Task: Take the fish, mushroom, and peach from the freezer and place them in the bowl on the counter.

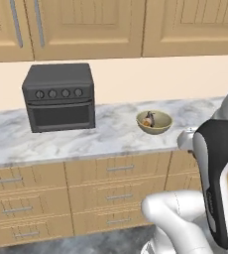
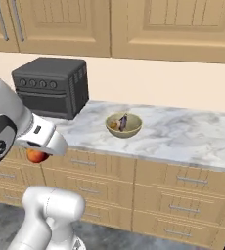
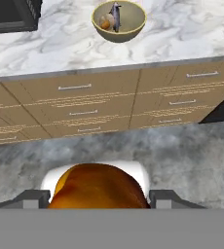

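Note:
My gripper (image 3: 99,200) is shut on the peach (image 3: 97,185), an orange ball that sits between the two finger tips low in the hand view. From the right base view the peach (image 2: 34,156) hangs under the white hand, in front of the drawers and below counter height. The olive-yellow bowl (image 1: 155,130) (image 2: 125,133) (image 3: 119,35) stands on the marble counter (image 1: 106,136). Inside it the dark slender fish (image 1: 151,118) (image 3: 116,14) leans beside the pale mushroom (image 1: 146,121) (image 3: 105,22). The freezer is out of view.
A dark grey toaster oven (image 1: 60,96) (image 2: 51,88) stands on the counter left of the bowl. Tan drawers with metal handles (image 3: 75,114) run beneath, wooden wall cabinets (image 1: 86,27) hang above. Grey floor (image 3: 182,151) lies between me and the drawers.

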Motion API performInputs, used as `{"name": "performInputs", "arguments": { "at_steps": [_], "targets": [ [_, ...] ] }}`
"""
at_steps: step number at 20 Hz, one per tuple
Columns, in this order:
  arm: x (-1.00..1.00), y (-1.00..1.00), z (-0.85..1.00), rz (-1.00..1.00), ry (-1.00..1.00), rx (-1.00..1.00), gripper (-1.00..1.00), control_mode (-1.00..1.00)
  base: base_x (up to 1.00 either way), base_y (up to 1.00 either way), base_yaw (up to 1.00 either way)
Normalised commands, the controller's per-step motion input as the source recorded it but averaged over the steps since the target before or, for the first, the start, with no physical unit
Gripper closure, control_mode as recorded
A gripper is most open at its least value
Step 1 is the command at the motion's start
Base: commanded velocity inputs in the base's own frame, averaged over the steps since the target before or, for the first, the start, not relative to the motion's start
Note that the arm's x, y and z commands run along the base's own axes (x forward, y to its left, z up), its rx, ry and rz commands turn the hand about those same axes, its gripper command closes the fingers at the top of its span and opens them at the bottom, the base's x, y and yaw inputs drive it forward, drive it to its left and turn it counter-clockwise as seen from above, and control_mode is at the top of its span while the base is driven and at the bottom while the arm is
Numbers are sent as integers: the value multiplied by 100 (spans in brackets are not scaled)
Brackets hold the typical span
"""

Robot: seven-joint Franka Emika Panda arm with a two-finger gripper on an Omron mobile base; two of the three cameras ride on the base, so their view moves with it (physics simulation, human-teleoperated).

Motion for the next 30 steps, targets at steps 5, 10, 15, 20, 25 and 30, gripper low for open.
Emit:
{"name": "performInputs", "arguments": {
  "at_steps": [5, 10, 15, 20, 25, 30],
  "targets": [
    [0, 0, 0, 0, 0, 0, 100, 100, 45, -55, -4],
    [0, 0, 0, 0, 0, 0, 100, 100, 67, -24, -2],
    [0, 0, 0, 0, 0, 0, 100, 100, 48, -66, 0],
    [0, 0, 0, 0, 0, 0, 100, 100, 48, -38, -7],
    [0, 0, 0, 0, 0, 0, 100, 100, 42, 13, 0],
    [0, 0, 0, 0, 0, 0, 100, 100, 25, 24, -2]
  ]
}}
